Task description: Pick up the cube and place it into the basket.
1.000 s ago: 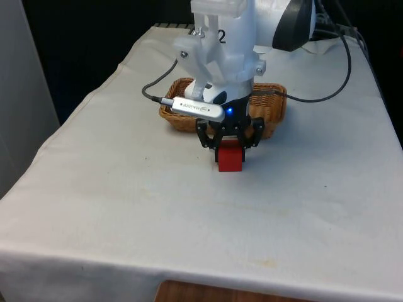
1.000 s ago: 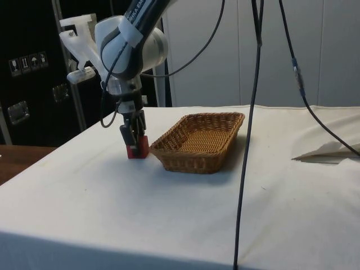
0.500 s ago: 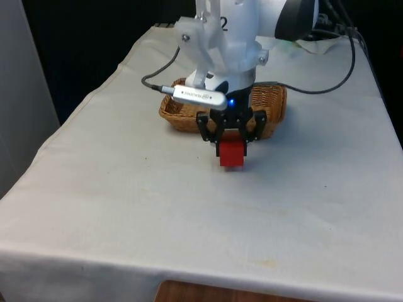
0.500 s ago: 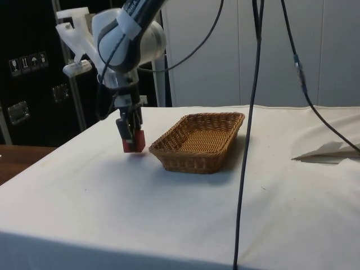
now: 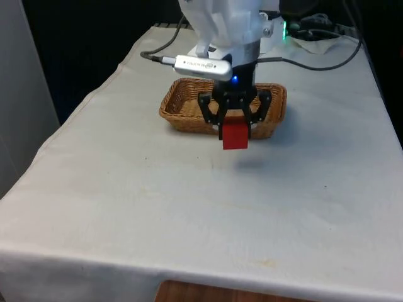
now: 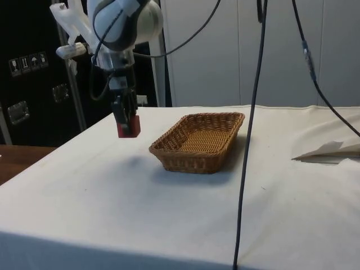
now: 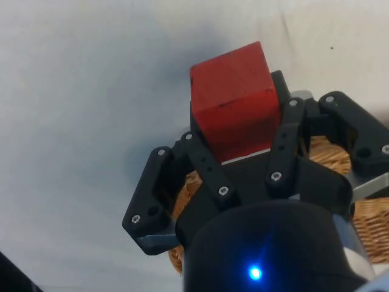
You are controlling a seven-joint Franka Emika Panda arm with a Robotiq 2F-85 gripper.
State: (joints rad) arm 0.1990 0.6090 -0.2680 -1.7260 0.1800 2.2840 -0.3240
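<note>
The red cube point(image 5: 235, 136) hangs in the air above the white cloth, held by my gripper point(image 5: 234, 126), which is shut on it. In the side view the red cube point(image 6: 129, 127) sits between the fingers of the gripper point(image 6: 127, 122), level with the rim of the wicker basket point(image 6: 198, 140) and a short way off its near end. The wicker basket point(image 5: 189, 107) lies just behind the cube in the front view. In the wrist view the red cube point(image 7: 236, 103) is clamped between the black fingers point(image 7: 204, 172), with basket weave behind them.
A black cable point(image 6: 247, 146) hangs down in front of the basket in the side view. Crumpled white cloth point(image 6: 329, 151) lies at the side view's right. Open cloth stretches in front of the basket towards the table's near edge point(image 5: 189, 270).
The gripper has lifted the red cube off the cloth, rising steadily over the second. It now looks higher against the basket in the front view.
</note>
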